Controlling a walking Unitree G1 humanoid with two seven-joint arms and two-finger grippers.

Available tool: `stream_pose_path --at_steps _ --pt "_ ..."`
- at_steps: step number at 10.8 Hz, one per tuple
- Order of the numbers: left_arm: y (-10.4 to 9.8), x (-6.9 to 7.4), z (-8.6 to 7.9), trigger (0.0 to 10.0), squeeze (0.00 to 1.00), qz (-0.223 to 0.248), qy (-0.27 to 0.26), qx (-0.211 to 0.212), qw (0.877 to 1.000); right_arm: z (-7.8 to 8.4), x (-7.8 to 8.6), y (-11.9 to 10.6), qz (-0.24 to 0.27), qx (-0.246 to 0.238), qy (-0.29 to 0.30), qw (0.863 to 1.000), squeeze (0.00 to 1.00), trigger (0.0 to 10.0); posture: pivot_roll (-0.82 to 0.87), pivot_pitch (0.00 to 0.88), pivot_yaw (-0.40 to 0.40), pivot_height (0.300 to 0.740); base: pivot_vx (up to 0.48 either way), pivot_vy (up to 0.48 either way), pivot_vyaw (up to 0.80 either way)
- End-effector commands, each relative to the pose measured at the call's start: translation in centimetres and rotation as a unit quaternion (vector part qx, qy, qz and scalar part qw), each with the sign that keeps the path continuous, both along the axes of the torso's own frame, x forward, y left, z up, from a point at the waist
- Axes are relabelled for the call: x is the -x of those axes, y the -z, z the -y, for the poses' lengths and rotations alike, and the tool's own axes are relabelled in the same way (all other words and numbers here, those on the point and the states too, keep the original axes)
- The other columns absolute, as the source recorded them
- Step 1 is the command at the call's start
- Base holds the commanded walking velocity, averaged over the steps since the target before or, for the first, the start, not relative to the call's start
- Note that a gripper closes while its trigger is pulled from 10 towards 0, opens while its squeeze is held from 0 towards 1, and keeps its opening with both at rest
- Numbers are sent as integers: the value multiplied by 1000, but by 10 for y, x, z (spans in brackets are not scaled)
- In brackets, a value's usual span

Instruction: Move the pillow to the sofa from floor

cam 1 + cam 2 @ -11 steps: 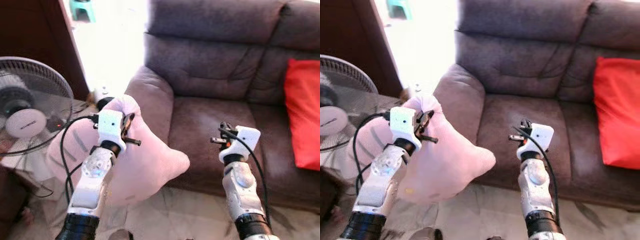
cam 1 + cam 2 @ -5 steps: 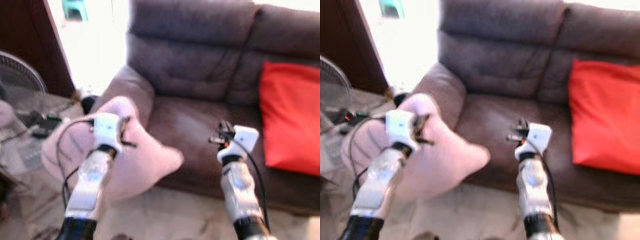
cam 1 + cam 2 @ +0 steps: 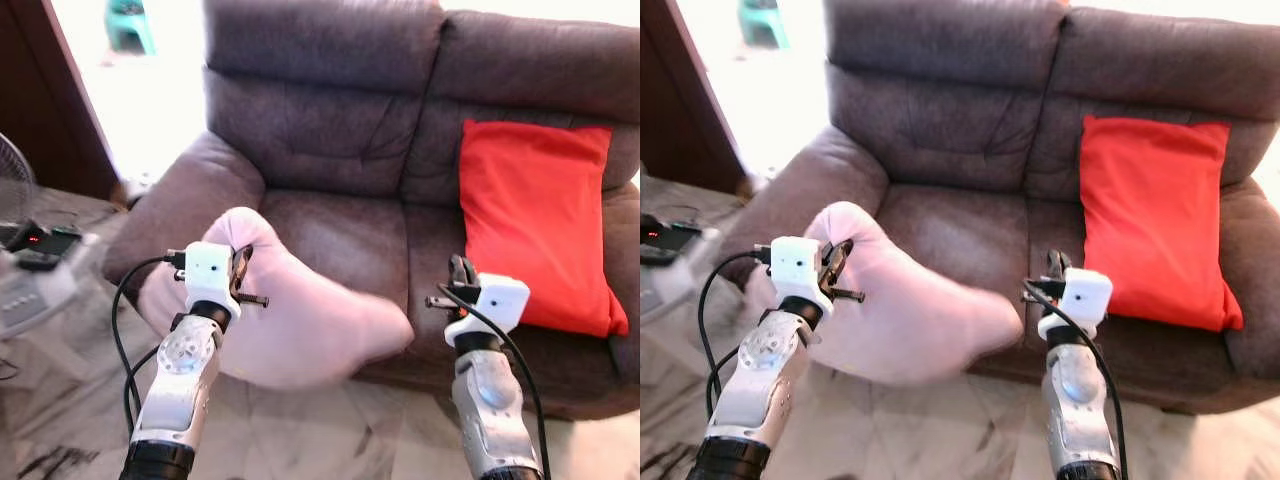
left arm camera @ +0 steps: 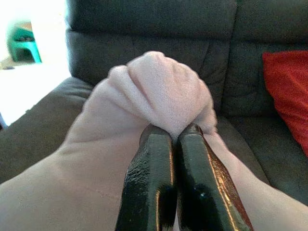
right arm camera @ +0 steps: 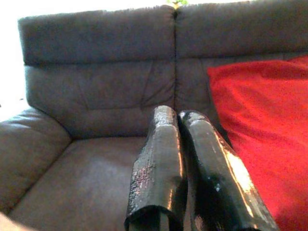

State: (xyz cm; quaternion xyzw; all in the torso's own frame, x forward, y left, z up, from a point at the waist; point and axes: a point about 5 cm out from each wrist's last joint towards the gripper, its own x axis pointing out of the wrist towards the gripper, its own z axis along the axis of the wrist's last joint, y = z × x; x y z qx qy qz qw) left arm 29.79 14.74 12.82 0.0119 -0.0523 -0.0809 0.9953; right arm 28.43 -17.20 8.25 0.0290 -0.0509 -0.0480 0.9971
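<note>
The left gripper (image 4: 174, 137) is pinched shut on a bunched corner of the pink pillow (image 3: 300, 320). In the left wrist view, the two black fingers (image 4: 149, 178) press together with a fold of pink fabric gathered just past their tips. The pillow hangs from this grip, raised off the floor (image 3: 330, 430), in front of the sofa (image 3: 330, 130). Its body overlaps the front edge of the left seat cushion (image 3: 335, 235), and its far corner points toward the robot's right. Whether the pillow touches the cushion cannot be determined.

The right gripper (image 5: 179, 118) is held up in front of the sofa, level with the seat edge. Its fingers (image 5: 159, 163) are pressed together with nothing between them. They point toward the seam between the two backrests.

A red pillow (image 3: 535, 220) leans upright against the backrest on the right seat of the sofa, well apart from the pink pillow. The grey sofa armrest (image 3: 175, 200) lies just beyond the left arm. A fan (image 3: 15, 180) stands at the left edge of the head view, beside a dark wooden panel (image 3: 40, 90).
</note>
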Motion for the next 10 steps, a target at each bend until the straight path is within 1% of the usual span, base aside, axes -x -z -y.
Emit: stream_pose_path --at_steps 1,3,4,7,10 --pt "-32 -5 -1 10000 0 80 -2 -3 997 -4 -6 -10 11 -1 -6 1000 0 10000 94 16 -60 740 0 0 0" --pt "-39 -9 -2 10000 0 91 -6 -1 996 -5 -9 -14 13 3 -9 1000 0 10000 97 30 -63 740 0 0 0" --pt "-39 -9 -2 10000 0 91 -5 -1 996 -3 -10 -13 10 4 -6 1000 0 10000 96 31 -62 740 0 0 0" --pt "-42 -11 0 10000 0 94 3 0 996 -5 -10 -12 1 2 -7 1000 0 10000 96 40 -61 740 241 0 0" --pt "-56 -17 1 10000 0 112 9 -2 994 -6 -12 -12 -1 4 -9 1000 0 10000 101 42 -61 740 240 0 0"
